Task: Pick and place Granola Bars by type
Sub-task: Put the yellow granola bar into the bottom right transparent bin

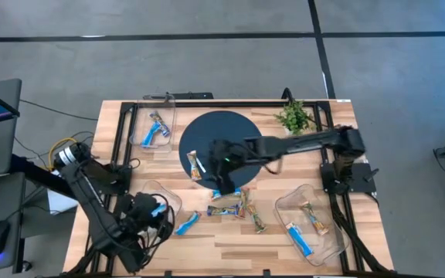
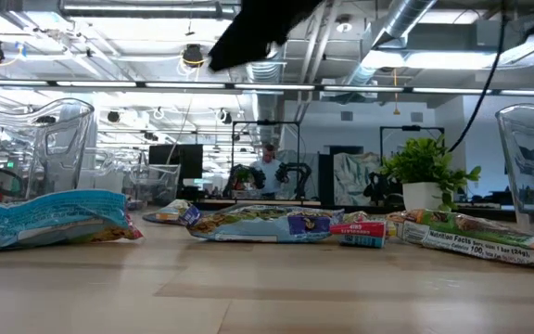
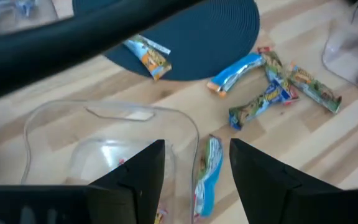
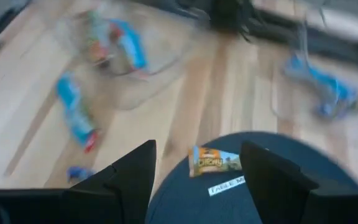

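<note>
Sorting looks partly done: granola bars (image 1: 236, 205) still lie loose at the desk's (image 1: 222, 239) lower centre, while others sit in clear trays (image 1: 309, 220). Left fingers (image 3: 196, 180) stand wide above a blue bar; right fingers (image 4: 197, 174) stand wide over the dark mat (image 1: 219, 131).

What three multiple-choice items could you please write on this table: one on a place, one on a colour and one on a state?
1. Where does the orange bar nearest the right gripper lie?
A on the floor; B on the round mat; C on a shelf.
2. What colour is the round mat?
A red; B white; C dark blue.
3. How is the right gripper?
A open and empty; B shut on a bar; C shut on a cup.

Key:
1 B, the high view shows the bar on the mat.
2 C, the mat looks dark blue against the pale wood.
3 A, its fingers stand apart above the bar.
</note>
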Available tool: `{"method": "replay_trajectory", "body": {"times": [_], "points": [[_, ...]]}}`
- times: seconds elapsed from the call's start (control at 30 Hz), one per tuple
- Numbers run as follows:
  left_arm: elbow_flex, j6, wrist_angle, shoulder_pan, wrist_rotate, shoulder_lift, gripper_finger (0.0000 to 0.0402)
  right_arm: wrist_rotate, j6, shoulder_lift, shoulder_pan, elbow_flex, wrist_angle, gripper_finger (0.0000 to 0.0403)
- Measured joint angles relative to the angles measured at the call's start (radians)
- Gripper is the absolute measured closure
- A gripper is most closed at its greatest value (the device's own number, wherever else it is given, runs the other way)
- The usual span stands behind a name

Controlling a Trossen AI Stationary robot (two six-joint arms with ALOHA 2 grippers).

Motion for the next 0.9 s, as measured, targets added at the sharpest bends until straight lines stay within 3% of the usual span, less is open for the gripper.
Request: {"method": "replay_trajectory", "body": {"times": [0.27,0.43,0.7,0.9], "points": [[-0.003,0.13,0.001,0.035,-0.122,-0.012,0.0228,-0.023,0.377,0.227,-0.116,0.172,-0.027,0.0178],[-0.02,0.276,0.0,0.076,-0.212,-0.083,0.0228,-0.117,0.533,0.339,-0.14,0.266,-0.029,0.0178],[-0.034,0.509,0.001,0.12,-0.32,-0.255,0.0228,-0.089,0.56,0.453,-0.138,0.379,-0.031,0.0178],[-0.034,0.623,0.0,0.141,-0.389,-0.356,0.0228,-0.075,0.485,0.508,-0.138,0.396,-0.021,0.0178]]}}
